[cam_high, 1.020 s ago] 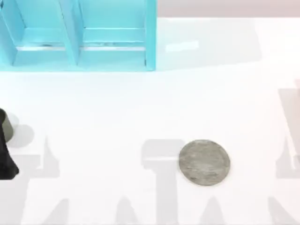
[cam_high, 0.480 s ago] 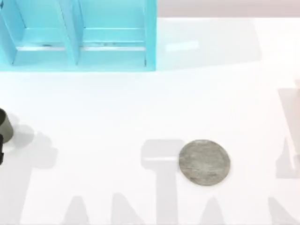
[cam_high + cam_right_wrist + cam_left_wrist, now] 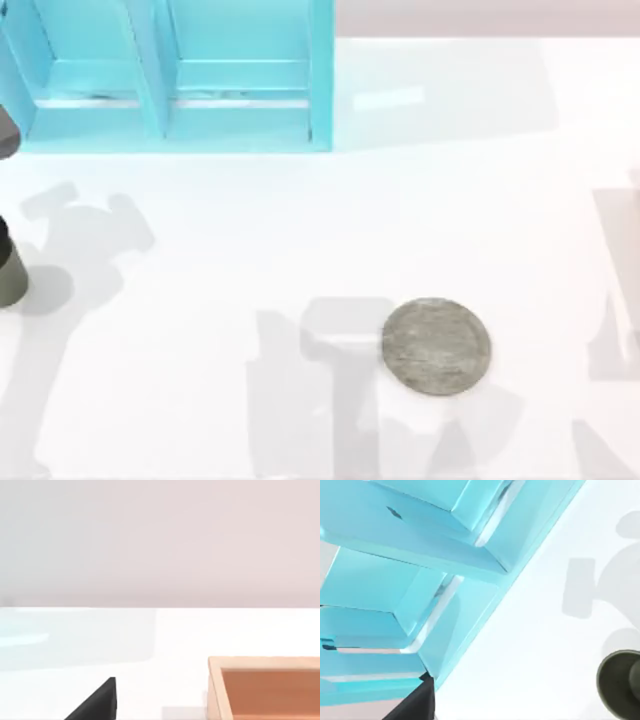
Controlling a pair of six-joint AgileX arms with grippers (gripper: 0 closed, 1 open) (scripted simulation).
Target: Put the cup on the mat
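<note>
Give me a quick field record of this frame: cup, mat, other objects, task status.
cup: olive-grey cup, upright at the table's far left edge, apart from the mat
mat: round stone-grey mat, bare, front centre-right
shelf: turquoise shelf unit, back left
tray: wooden tray, in the right wrist view
table: white table
status: cup not yet on mat

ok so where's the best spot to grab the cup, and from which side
Take the cup across its side wall near the rim, coming down from above with the left claw. It stands upright at the table's left edge, apart from the mat. It has no handle, and its round tapered wall should suit a two-finger pinch.
</note>
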